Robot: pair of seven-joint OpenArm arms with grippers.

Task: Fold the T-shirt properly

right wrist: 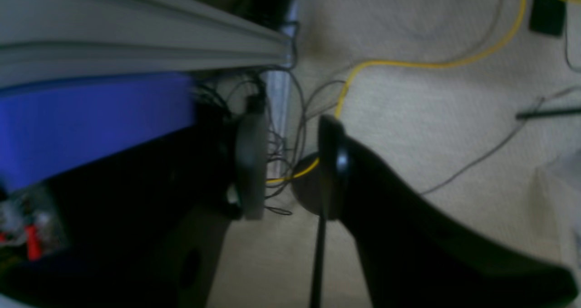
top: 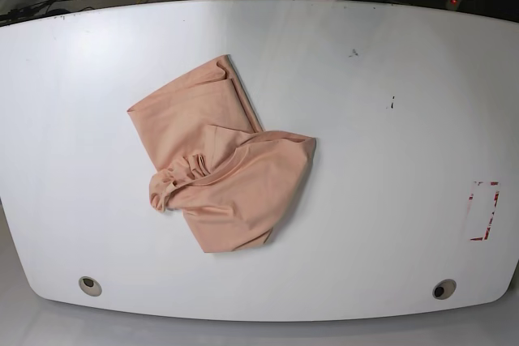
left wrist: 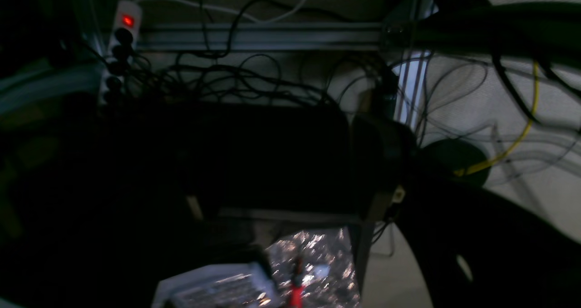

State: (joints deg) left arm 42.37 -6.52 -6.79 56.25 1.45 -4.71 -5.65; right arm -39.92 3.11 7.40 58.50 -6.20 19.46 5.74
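Note:
The peach T-shirt (top: 219,168) lies crumpled and partly folded over itself left of the middle of the white table (top: 389,160); it shows only in the base view. Only small bits of my grippers show at the top edge of the base view. In the right wrist view my right gripper (right wrist: 290,163) is away from the table, over the carpet, with a clear gap between its grey pad (right wrist: 250,163) and its black finger (right wrist: 336,163), and nothing in it. In the left wrist view my left gripper (left wrist: 386,163) shows only as dark blurred shapes, so its jaws cannot be read.
Beside and under the table are an aluminium frame rail (left wrist: 254,36), a power strip with a red light (left wrist: 120,40), tangled black cables (left wrist: 236,81) and a yellow cable (right wrist: 408,65) on beige carpet. The table has a red-marked sticker (top: 484,211) at its right edge.

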